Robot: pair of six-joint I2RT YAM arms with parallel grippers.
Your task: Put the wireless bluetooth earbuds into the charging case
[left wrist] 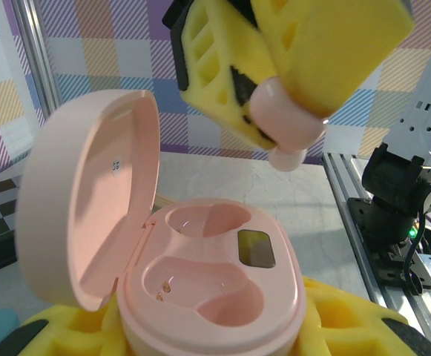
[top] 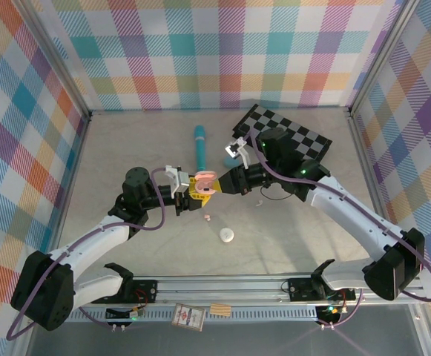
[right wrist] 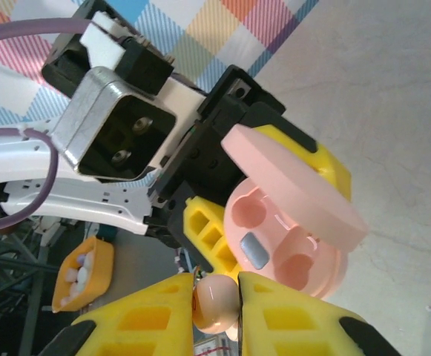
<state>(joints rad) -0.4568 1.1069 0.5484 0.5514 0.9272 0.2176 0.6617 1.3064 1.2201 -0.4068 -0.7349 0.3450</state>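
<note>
My left gripper (top: 188,187) is shut on an open pink charging case (top: 205,178), held above the table's middle. In the left wrist view the case (left wrist: 215,278) shows two empty wells, and its lid (left wrist: 89,200) stands up on the left. My right gripper (top: 226,182) is shut on a pink earbud (right wrist: 216,298), gripped between its yellow fingers (right wrist: 297,319). That earbud (left wrist: 285,122) hangs just above and beyond the case's wells without touching them. Another pink earbud (top: 207,218) lies on the table below the grippers.
A long teal pen (top: 199,144) and a light blue case (top: 230,154) lie behind the grippers. A white oval case (top: 227,235) sits nearer the front. A checkerboard (top: 293,137) lies at the back right. The metal rail (top: 222,285) runs along the near edge.
</note>
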